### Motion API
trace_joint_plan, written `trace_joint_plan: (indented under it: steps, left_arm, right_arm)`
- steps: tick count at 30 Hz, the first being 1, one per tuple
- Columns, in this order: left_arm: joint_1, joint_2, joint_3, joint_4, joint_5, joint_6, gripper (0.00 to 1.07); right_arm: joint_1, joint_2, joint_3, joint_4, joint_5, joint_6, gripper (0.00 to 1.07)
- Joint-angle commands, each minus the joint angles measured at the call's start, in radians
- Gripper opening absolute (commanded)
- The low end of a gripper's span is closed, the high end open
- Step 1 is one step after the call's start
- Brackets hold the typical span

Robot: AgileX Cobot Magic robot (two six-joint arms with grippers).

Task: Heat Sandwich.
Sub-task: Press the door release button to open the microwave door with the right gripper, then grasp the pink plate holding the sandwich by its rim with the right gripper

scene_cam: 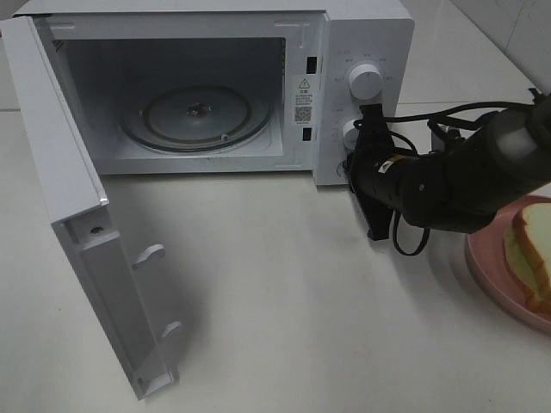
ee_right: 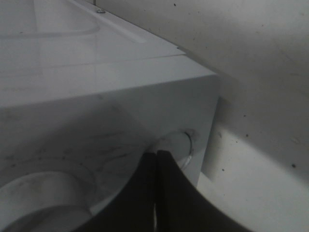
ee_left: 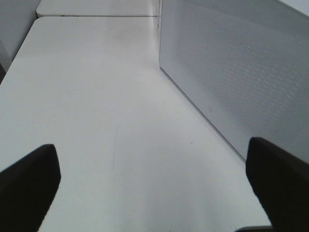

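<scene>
The left claw [ee_left: 153, 181] shows only in its wrist view. Its two dark fingers [ee_left: 29, 186] are spread wide with nothing between them, over bare bench [ee_left: 96, 96] and just beside a dotted white panel [ee_left: 231, 72].

In the high view the door [scene_cam: 60, 155] stands swung fully open at the left side of the bench [scene_cam: 284, 292], with its inner face and latch hooks turned toward the middle. Behind it, along the back edge, sits the microwave [scene_cam: 362, 26]. Its cavity is open and holds only the glass turntable [scene_cam: 196, 116]. Right of the cavity is the control panel with an upper knob [scene_cam: 366, 82] and a lower knob [scene_cam: 351, 131].

The right claw [scene_cam: 372, 116] is up against the panel at the lower knob, on a black arm reaching in from the right. Its wrist view shows the fingers pressed together with nothing between them [ee_right: 157, 157], their tips right at the knob's stub [ee_right: 176, 145]. Whether they touch it is unclear.

At the far right of the bench, partly cut by the frame, lies a pink plate [scene_cam: 486, 258]. The sandwich [scene_cam: 529, 254] rests on it, well apart from the microwave.
</scene>
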Motion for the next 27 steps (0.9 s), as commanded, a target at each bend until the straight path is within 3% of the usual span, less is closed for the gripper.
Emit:
trace_joint_plan:
  steps: [1,14,27]
  left_arm:
    - [-0.002,-0.020,0.003,-0.002,-0.006,-0.001,1.00]
    - [-0.002,-0.020,0.003,-0.002,-0.006,-0.001,1.00]
    - [-0.002,-0.020,0.003,-0.002,-0.006,-0.001,1.00]
  right_arm:
    - [0.005,-0.027,0.014,-0.017,0.027,-0.002,0.00]
    - [0.005,-0.152,0.103,-0.068,0.147,-0.005,0.01]
    - [0.005,-0.291,0.126,-0.265,0.376,-0.019,0.03]
